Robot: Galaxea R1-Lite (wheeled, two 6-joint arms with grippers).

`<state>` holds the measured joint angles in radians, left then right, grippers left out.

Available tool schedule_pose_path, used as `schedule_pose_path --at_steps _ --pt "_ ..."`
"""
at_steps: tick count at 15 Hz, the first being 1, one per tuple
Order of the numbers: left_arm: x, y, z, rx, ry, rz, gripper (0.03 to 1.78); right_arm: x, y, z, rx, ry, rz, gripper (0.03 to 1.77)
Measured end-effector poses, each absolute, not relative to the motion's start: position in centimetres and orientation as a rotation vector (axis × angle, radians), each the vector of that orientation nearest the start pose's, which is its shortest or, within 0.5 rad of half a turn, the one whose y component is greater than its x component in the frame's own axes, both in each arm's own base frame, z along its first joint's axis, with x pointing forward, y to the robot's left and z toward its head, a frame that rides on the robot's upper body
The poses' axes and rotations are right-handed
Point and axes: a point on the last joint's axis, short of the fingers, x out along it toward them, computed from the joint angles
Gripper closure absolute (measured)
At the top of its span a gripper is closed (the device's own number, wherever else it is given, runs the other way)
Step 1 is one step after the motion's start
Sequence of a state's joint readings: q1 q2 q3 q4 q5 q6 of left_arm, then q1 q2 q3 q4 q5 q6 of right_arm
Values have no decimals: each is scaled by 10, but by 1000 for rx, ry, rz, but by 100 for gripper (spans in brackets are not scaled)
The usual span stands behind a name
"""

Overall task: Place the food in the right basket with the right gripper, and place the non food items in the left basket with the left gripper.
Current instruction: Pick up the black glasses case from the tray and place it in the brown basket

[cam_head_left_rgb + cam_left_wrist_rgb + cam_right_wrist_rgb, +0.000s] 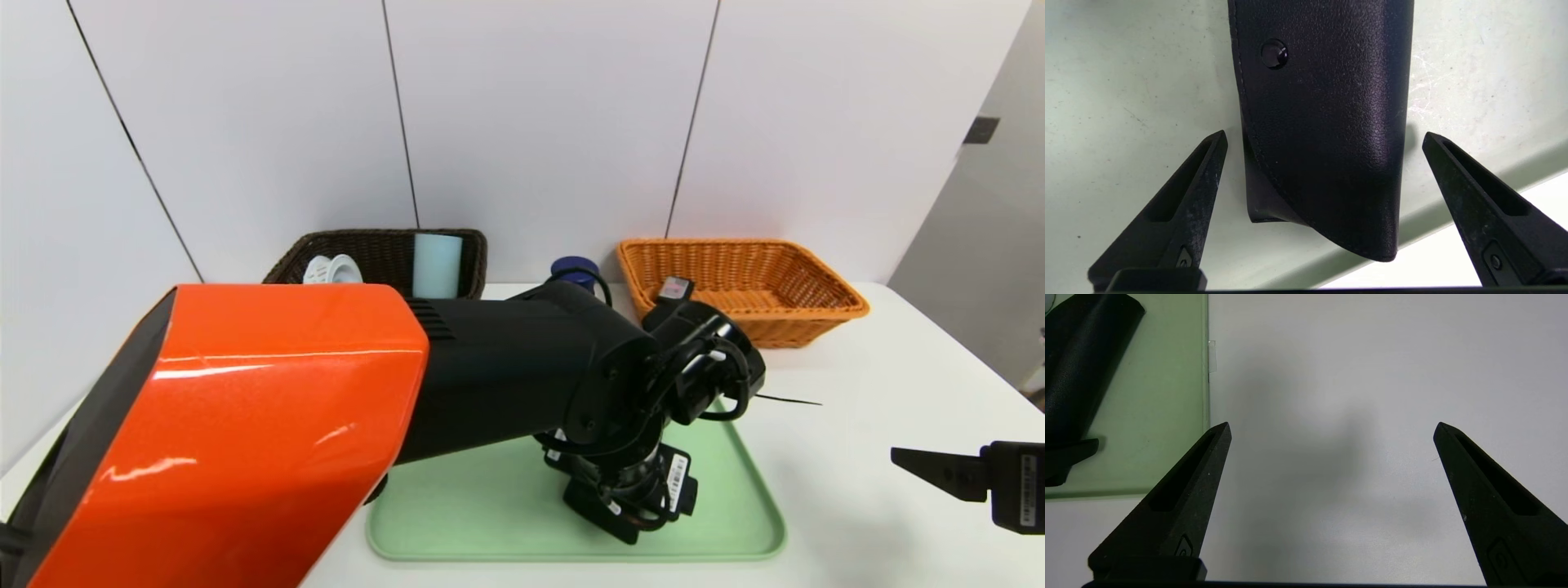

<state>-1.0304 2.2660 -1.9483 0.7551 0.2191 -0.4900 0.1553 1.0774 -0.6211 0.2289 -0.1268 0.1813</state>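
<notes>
A black leather case [1323,134] lies on the green tray [1126,102], near the tray's edge. My left gripper [1325,136] is open around it, one fingertip on each side with a gap to the case on both sides. In the head view my left arm [506,367] reaches over the tray [490,514] and hides the case and the fingers. My right gripper [1333,424] is open and holds nothing, low over the white table right of the tray [1163,416]; it also shows at the right edge [931,469]. The case [1081,355] shows in the right wrist view too.
The dark brown left basket [302,253] at the back holds white items and a pale blue one [436,265]. The orange right basket [816,286] stands at the back right. A blue round thing [574,269] shows behind the left arm.
</notes>
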Motion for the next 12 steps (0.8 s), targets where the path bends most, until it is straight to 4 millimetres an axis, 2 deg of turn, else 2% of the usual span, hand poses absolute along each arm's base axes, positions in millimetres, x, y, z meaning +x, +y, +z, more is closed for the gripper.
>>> schedule_pose_path --at_steps 6,9,12 --pt "226 -367 155 221 1027 -486 12 126 17 190 78 679 -34 9" --pt "227 -369 154 211 1025 -485 59 126 17 190 77 679 -33 9" --pt "228 -369 153 211 1025 -484 91 126 17 190 78 679 -33 9"
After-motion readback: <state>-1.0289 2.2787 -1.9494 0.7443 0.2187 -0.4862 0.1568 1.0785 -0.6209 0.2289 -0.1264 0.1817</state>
